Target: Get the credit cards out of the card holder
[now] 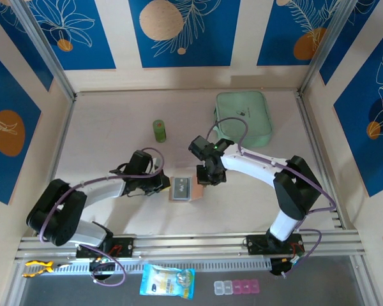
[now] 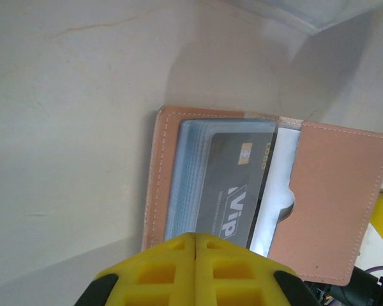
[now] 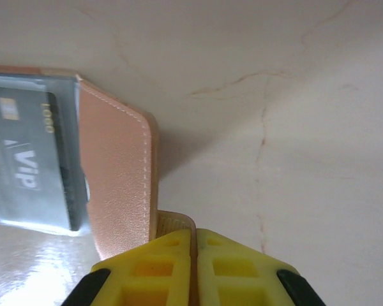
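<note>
The pinkish-tan card holder [image 1: 184, 189] lies open on the table between my two grippers. In the left wrist view its flap [image 2: 335, 197] is folded back and a grey credit card [image 2: 233, 185] marked VIP lies in the top of a stack of clear plastic sleeves. My left gripper [image 2: 196, 237] is shut, and the grey card's near edge runs in under its yellow fingertips. My right gripper [image 3: 193, 233] is shut on the holder's small tan tab [image 3: 175, 223], beside the flap [image 3: 118, 166]. From above, the left gripper [image 1: 163, 185] is at the holder's left edge, the right gripper [image 1: 204, 178] at its right.
A mint-green zip pouch [image 1: 242, 118] lies at the back right and a small green cylinder [image 1: 159, 130] stands behind the left gripper. Near the front rail lie a blue-and-yellow packet [image 1: 168, 280] and clear and pink pill boxes [image 1: 236, 287]. Walls close in the table.
</note>
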